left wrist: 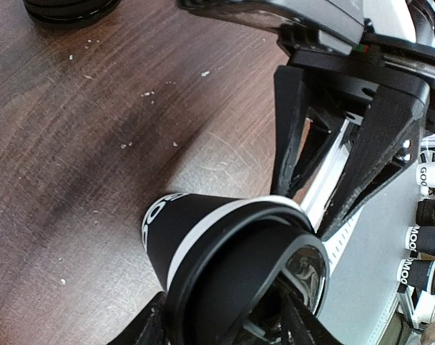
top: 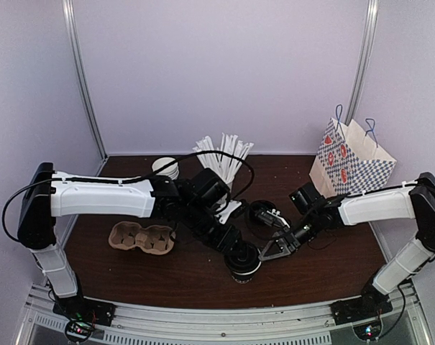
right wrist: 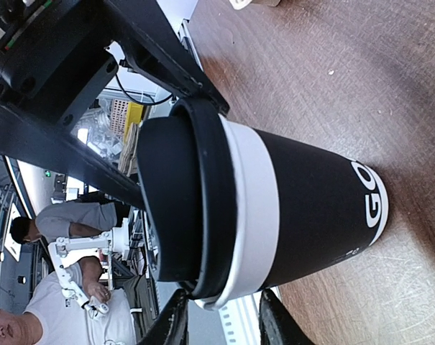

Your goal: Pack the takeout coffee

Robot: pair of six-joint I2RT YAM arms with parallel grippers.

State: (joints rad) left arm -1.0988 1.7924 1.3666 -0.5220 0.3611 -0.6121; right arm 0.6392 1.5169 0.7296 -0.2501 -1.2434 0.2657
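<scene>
The takeout coffee (top: pixel 244 269) is a black paper cup with white lettering that stands on the brown table near the front middle. Its black lid (left wrist: pixel 239 280) sits askew on the white rim, with one side raised. My left gripper (top: pixel 235 250) reaches down over the cup, its fingers (left wrist: pixel 154 325) closed on either side of the lid. My right gripper (top: pixel 270 251) is open just right of the cup, its fingertips at the rim. In the right wrist view the cup (right wrist: pixel 303 208) lies at the fingertips of the open right gripper (right wrist: pixel 221 320).
A cardboard cup carrier (top: pixel 140 237) lies left of the cup. A patterned paper bag (top: pixel 349 162) stands at the back right. A white cup of straws (top: pixel 224 154) and a stack of lidless cups (top: pixel 165 167) stand at the back. Spare black lids (top: pixel 264 214) lie behind the cup.
</scene>
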